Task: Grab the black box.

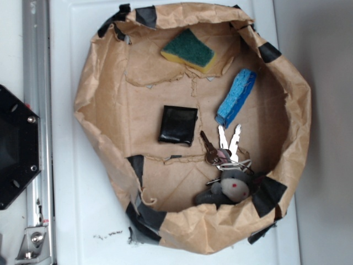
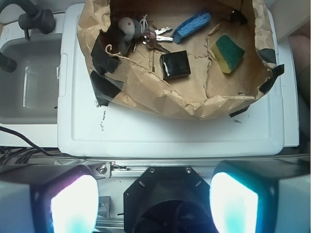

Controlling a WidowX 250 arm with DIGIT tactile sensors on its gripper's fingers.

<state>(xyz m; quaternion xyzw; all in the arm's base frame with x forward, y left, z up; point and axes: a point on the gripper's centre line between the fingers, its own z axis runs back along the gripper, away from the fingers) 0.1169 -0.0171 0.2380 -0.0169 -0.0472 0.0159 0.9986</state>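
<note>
The work surface is a white plastic desk (image 1: pixel 83 221), scuffed with small dark marks near one edge. A metal rail (image 1: pixel 37 110) runs along its side. A grey surface (image 1: pixel 325 132) borders the opposite side. In the wrist view a grey sink basin (image 2: pixel 29 82) sits beside the desk, with black cables (image 2: pixel 24 141) nearby. Lighting is even and diffuse.

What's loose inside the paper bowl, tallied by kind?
Sponges: 2, green-and-yellow sponge and blue sponge
Boxes: 1, black box
Key bunches: 1, keys
Plush toys: 1, grey plush toy
Total: 5

All lie inside the paper bowl; the gripper is open, back off its rim.
</note>
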